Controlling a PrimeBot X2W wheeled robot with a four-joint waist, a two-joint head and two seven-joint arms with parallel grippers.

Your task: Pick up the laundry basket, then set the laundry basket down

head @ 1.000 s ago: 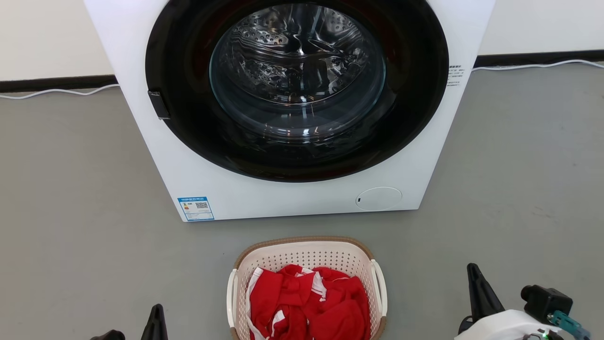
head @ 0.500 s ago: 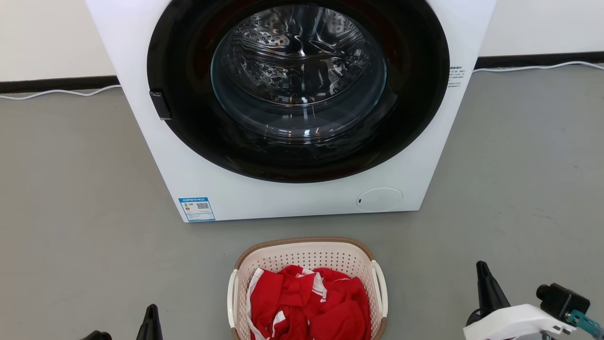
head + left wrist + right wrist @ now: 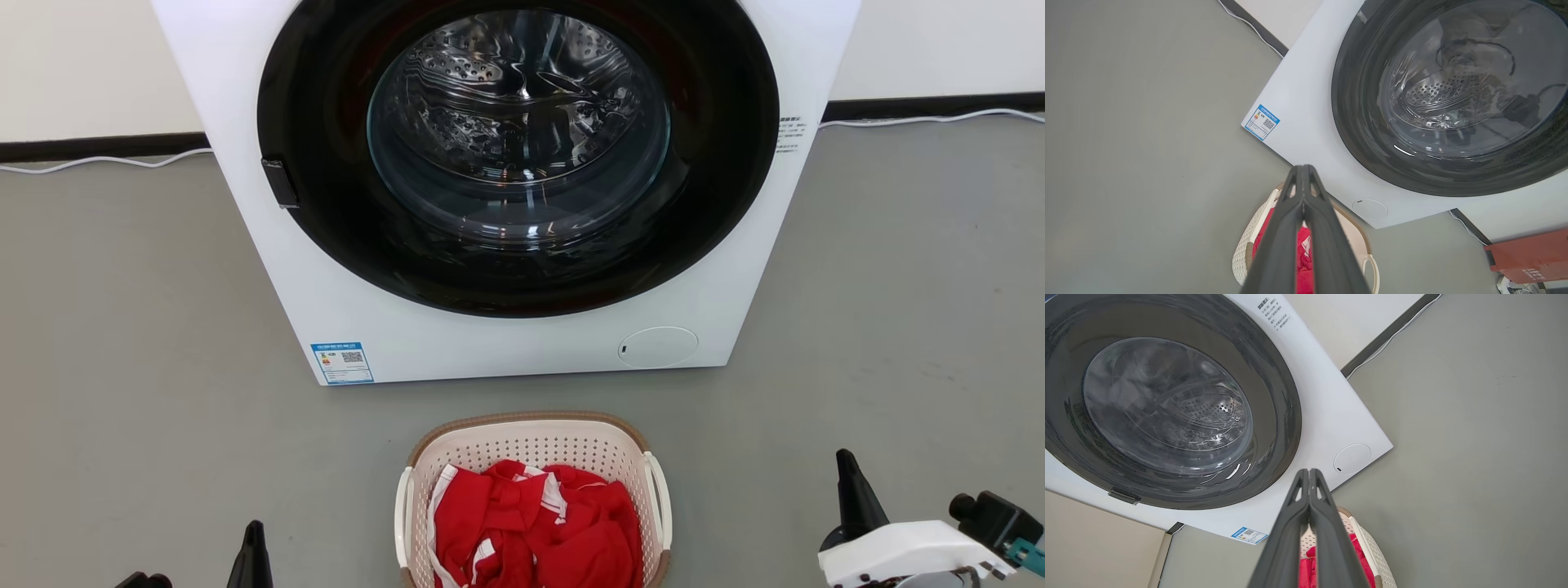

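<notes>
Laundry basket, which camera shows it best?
The head view: the laundry basket sits unobstructed, rim and both white handles visible, near end cropped. In the wrist views the shut left gripper and right gripper hide part of it.

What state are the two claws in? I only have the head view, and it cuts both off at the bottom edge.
Observer: In the left wrist view the left claw is shut tight and holds nothing.
Operator: And the right one?
Observer: The right claw is shut and empty too. The laundry basket shows just behind it, untouched.
Operator: Is there anything near the machine that my view misses?
Observer: A red box lies past the lower right corner of the washing machine, farther to the robot's right.
</notes>
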